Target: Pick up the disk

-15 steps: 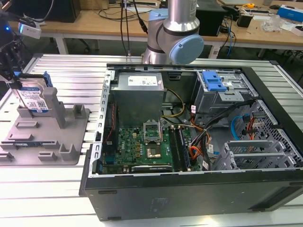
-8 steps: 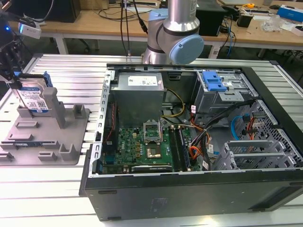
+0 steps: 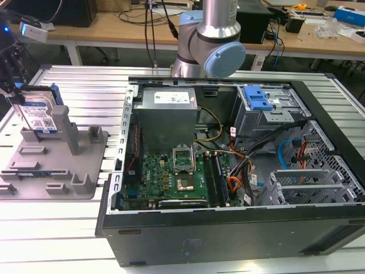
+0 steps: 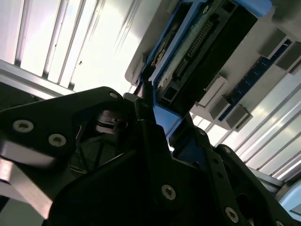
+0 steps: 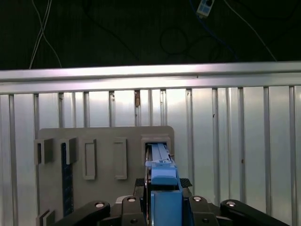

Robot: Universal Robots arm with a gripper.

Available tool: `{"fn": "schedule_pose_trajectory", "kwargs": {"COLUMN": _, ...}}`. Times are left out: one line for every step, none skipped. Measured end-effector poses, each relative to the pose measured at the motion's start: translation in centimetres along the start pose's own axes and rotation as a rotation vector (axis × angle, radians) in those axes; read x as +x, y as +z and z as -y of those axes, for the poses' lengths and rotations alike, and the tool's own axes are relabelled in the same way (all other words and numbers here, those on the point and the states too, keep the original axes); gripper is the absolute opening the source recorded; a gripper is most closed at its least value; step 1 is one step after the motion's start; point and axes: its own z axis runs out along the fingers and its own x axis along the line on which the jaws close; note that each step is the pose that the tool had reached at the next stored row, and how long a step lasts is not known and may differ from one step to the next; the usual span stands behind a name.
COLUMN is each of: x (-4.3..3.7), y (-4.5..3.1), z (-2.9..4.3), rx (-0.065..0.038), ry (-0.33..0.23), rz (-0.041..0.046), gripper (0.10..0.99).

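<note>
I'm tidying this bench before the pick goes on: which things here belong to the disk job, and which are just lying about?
Belongs to the job:
- the disk, standing upright in the grey fixture
- the pincer, closed on the disk's blue rail

Just lying about:
- open computer case
- blue-latched drive cage
- cluttered workbench behind

In the second wrist view, the black hand (image 4: 157,129) seemingly clamps the disk's (image 4: 207,52) blue rail above the grey fixture (image 4: 273,44).

no legible text except DELL on the green motherboard: the disk (image 3: 39,116) carries a white-and-blue label with barcodes, the power supply (image 3: 166,101) in the computer case (image 3: 228,240) a white sticker, print on both too small to read
</note>
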Motion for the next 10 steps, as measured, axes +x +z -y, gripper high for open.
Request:
{"fn": "schedule_pose_trajectory", "kwargs": {"x": 0.01, "y": -0.3, "z": -0.01, "rx": 0.0, "ry": 0.0, "rz": 0.0, "gripper": 0.369}}
{"fn": "schedule_pose_trajectory", "kwargs": {"x": 0.02, "y": -0.61, "z": -0.01, "rx": 0.0, "ry": 0.0, "rz": 0.0, "gripper": 0.369}}
{"fn": "schedule_pose_trajectory", "kwargs": {"x": 0.03, "y": -0.97, "z": -0.02, "rx": 0.0, "ry": 0.0, "rz": 0.0, "gripper": 0.369}}
{"fn": "schedule_pose_trajectory", "kwargs": {"x": 0.05, "y": -1.45, "z": -0.02, "rx": 0.0, "ry": 0.0, "rz": -0.0001, "gripper": 0.369}}
{"fn": "schedule_pose_trajectory", "kwargs": {"x": 0.06, "y": -1.9, "z": -0.03, "rx": 0.0, "ry": 0.0, "rz": -0.0001, "gripper": 0.369}}
{"fn": "schedule_pose_trajectory", "kwargs": {"x": 0.08, "y": -2.47, "z": -0.04, "rx": 0.0, "ry": 0.0, "rz": -0.0001, "gripper": 0.369}}
{"fn": "schedule_pose_trajectory", "kwargs": {"x": 0.1, "y": -2.99, "z": -0.05, "rx": 0.0, "ry": 0.0, "rz": 0.0, "gripper": 0.369}}
{"fn": "schedule_pose_trajectory", "kwargs": {"x": 0.13, "y": -3.87, "z": -0.06, "rx": 0.0, "ry": 0.0, "rz": 0.0, "gripper": 0.369}}
{"fn": "schedule_pose_trajectory", "kwargs": {"x": 0.16, "y": -4.82, "z": -0.07, "rx": 0.0, "ry": 0.0, "rz": -0.0001, "gripper": 0.369}}
{"fn": "schedule_pose_trajectory", "kwargs": {"x": 0.19, "y": -5.75, "z": -0.08, "rx": 0.0, "ry": 0.0, "rz": -0.0001, "gripper": 0.369}}
